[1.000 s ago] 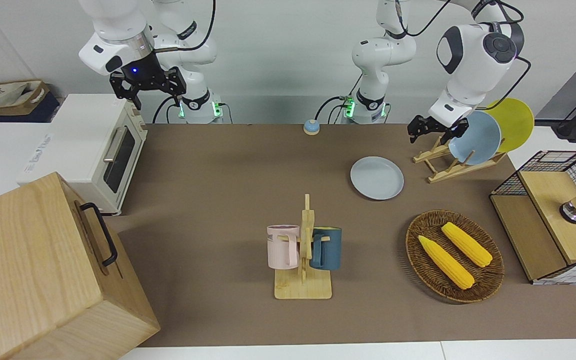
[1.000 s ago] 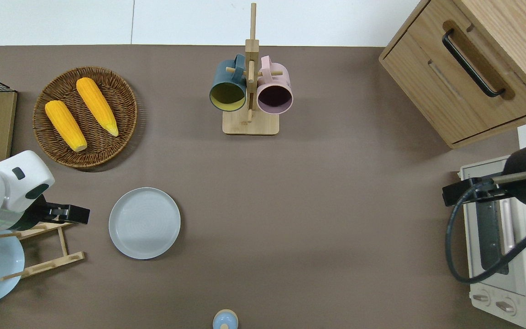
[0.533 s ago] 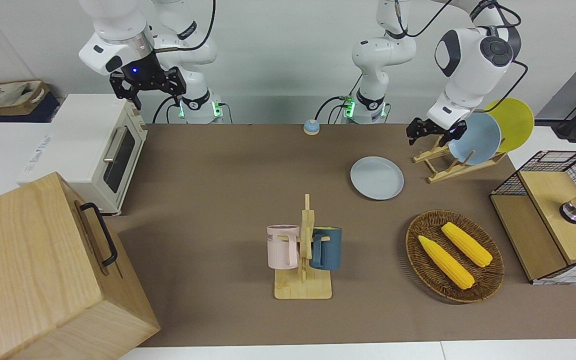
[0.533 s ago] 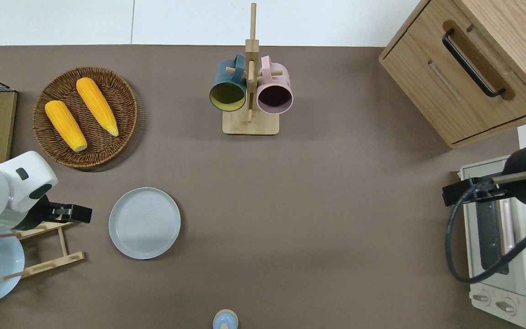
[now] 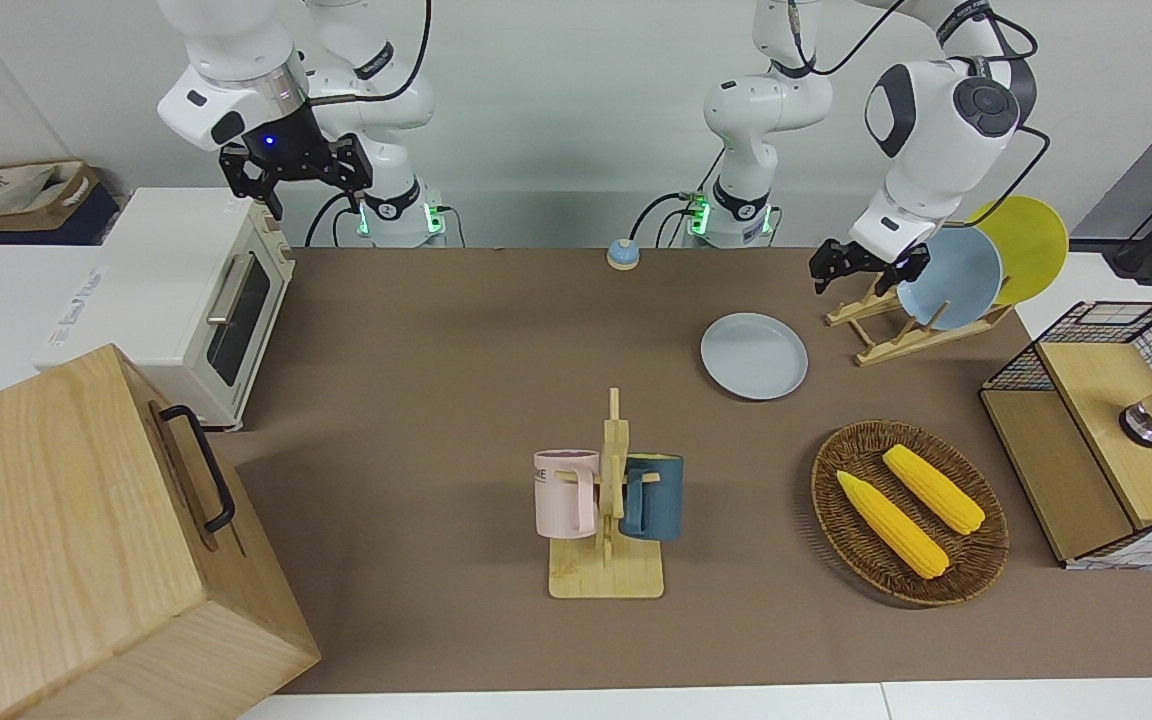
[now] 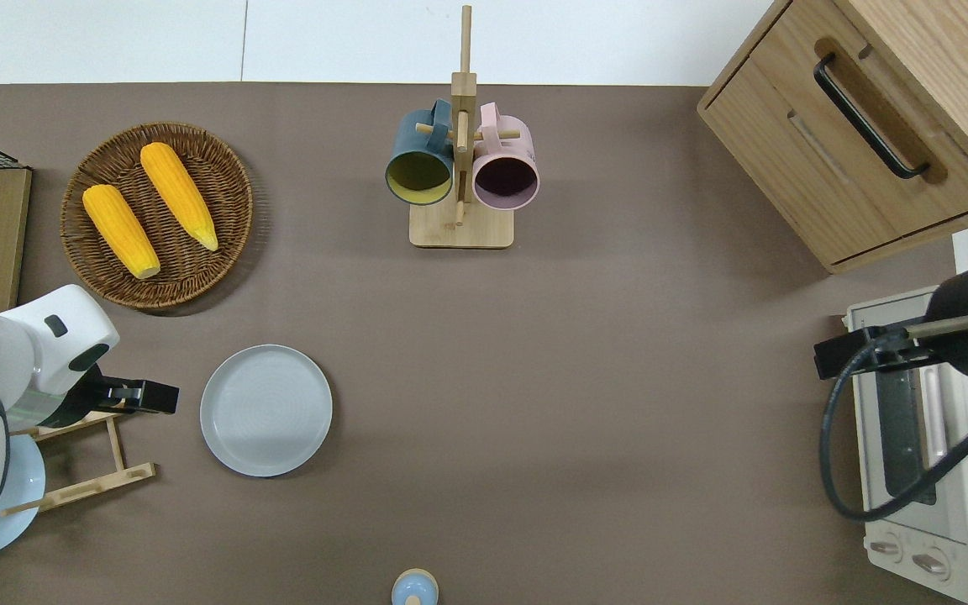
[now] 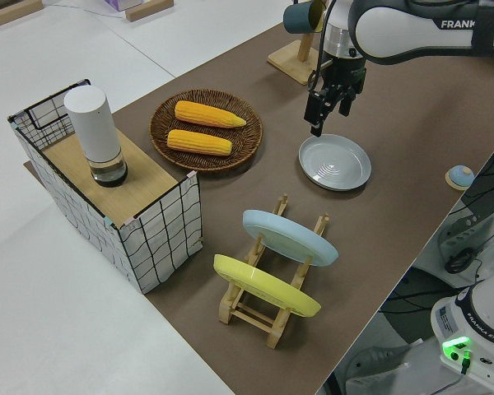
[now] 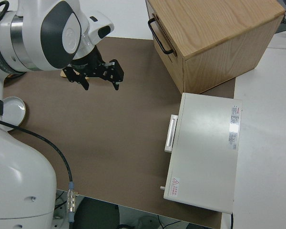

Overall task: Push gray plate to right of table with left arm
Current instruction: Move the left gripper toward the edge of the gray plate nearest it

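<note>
L pincer (image 6: 166, 397) had crept toward the round pale bluish-gray plate (image 6: 266, 410) over the last sec: a small shift along the table, away from the wooden plate rack (image 6: 81, 449). In overhead view it hung over bare brown table (image 6: 576, 378) just beside the plate's rim, on the L-arm end, not yet touching. Plate itself hadn't moved; it lay flat, nearer the robots than the round wicker basket holding two yellow corn cobs (image 6: 158, 215). The L pincer's fingers were spread. Height above the table unclear; the L side view suggests it was up in the air.

Judgement: approach phase, push not begun. The pincer prob. needs to drop to rim level before sweeping toward the R-arm end.

Surroundings: rack carried a sky-blue plate (image 5: 951, 277) and a yellow plate (image 5: 1026, 245). Wooden mug tree w/ a dark teal mug and a pink mug (image 6: 460, 168) stood farther from the robots than the push line. Small blue bell (image 6: 414, 587) sat nearer the robots. White toaster oven (image 6: 921, 454) and wooden cabinet w/ black handle (image 6: 870, 126) stood at the R-arm end.

Path across mid-table looked open. R arm parked, R pincer (image 5: 293, 172) spread, holding nothing.
</note>
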